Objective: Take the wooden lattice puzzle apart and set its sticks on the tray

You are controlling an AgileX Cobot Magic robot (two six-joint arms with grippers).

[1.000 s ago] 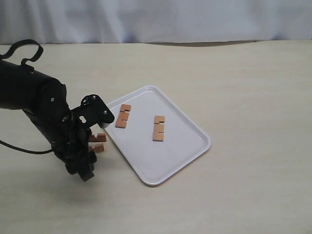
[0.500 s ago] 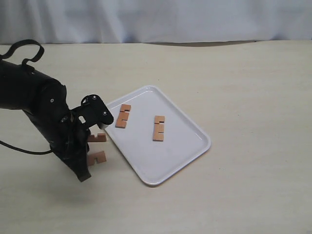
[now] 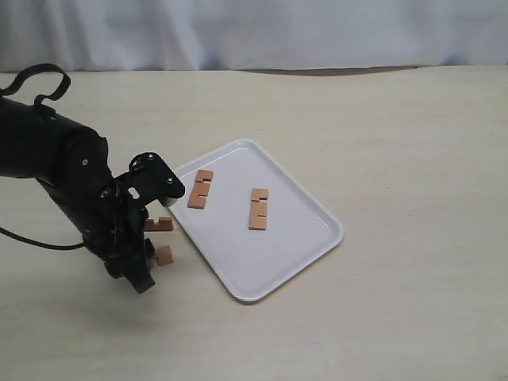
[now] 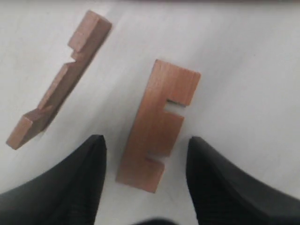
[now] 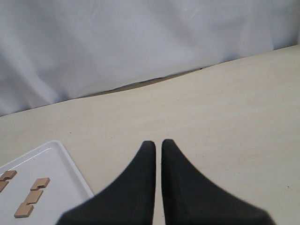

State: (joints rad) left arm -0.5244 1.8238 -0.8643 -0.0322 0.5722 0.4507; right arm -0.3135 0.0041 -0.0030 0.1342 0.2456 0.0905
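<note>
While one stick and another stick are lying on the tray, left gripper, released, is straddling a third stick left of it; right gripper is sitting clenched, empty.

Left arm bulky, matte black — looped cable, pale screws on wrist; claw fingers tapered

The sticks are showing bare matt wood with fine grain. The tray, mid-frame, is looking like smooth, faintly glossy plastic. The table is appearing matt and smooth.
</note>
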